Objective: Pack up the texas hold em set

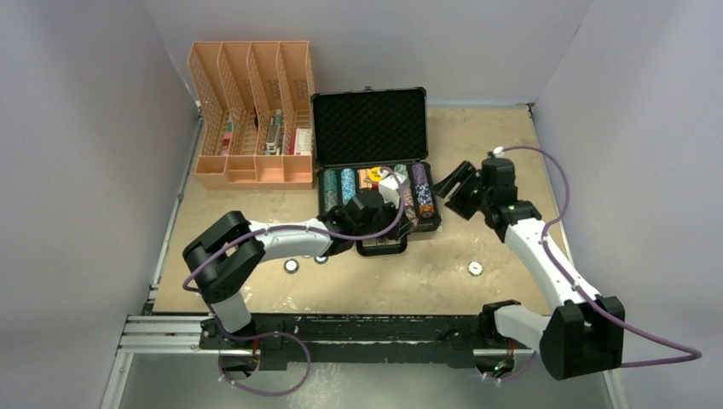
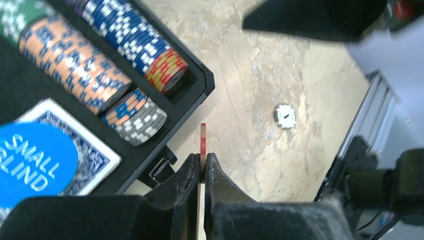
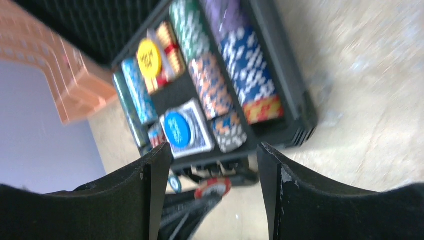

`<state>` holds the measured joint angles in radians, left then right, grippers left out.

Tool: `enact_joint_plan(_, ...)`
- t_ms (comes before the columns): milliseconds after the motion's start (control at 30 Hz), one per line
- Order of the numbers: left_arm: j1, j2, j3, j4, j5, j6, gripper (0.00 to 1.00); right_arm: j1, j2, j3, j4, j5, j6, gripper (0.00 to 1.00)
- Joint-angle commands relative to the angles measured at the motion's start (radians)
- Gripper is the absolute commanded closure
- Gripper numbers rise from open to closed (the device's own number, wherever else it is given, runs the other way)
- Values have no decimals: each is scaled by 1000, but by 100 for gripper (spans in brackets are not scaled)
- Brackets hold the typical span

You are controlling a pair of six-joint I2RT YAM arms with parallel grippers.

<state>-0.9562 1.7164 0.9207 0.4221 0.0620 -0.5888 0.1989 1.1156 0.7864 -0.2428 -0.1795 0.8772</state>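
Left tool point(image 2: 202, 161) pinching red chip point(image 2: 203, 137) edgewise | case point(image 2: 197, 97) just beside | right tool point(image 3: 212, 147) spread

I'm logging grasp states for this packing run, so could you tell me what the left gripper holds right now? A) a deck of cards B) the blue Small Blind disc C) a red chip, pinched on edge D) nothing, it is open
C: the left wrist view shows the left gripper shut on a thin red chip, standing on edge beside the front rim of the black case.
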Motion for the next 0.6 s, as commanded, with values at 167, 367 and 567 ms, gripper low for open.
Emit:
enact_joint_plan(167, -1, 78, 357, -380, 125, 576, 100, -241, 97, 53, 85, -45, -43, 36)
enact_joint_plan(367, -1, 241, 611, -652, 164, 767, 100, -351, 120, -51, 158, -183, -24, 37)
enact_joint_plan(567, -1, 351, 746, -751, 168, 816, 100, -393, 109, -98, 158, -213, -35, 38)
